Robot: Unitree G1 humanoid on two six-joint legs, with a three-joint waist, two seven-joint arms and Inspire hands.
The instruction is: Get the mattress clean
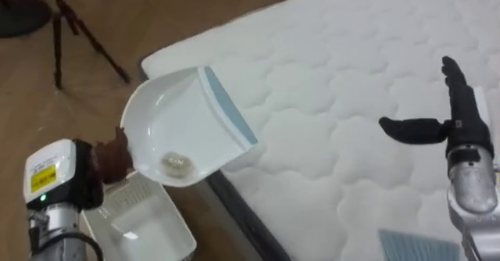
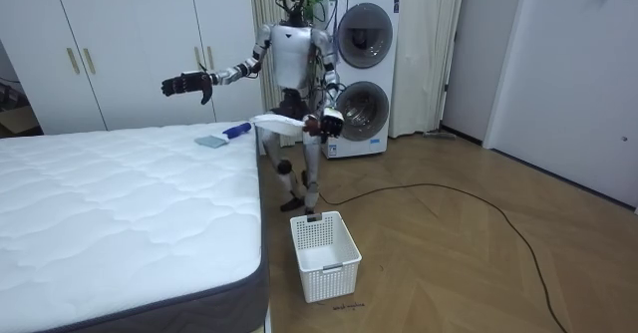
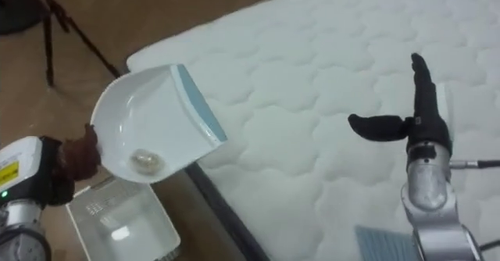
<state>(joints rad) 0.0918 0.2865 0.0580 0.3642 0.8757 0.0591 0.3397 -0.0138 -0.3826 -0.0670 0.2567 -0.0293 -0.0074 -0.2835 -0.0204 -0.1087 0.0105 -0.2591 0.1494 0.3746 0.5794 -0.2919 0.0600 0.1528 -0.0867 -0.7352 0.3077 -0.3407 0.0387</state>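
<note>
Dumping step. Left hand (image 1: 114, 156) is clutching the dustpan (image 1: 184, 120), scrap (image 1: 176, 163) lying inside, basket (image 1: 148, 223) at its 7 o'clock. Right hand (image 1: 451, 125) is hovering splayed over the mattress (image 1: 344, 81). Next: tipping over the basket.

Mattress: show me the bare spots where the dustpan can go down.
The mattress is bare from its corner beside the dustpan across to the open right hand, and everywhere beyond that hand. The one occupied spot is the near edge, where the brush lies by the right forearm.
</note>
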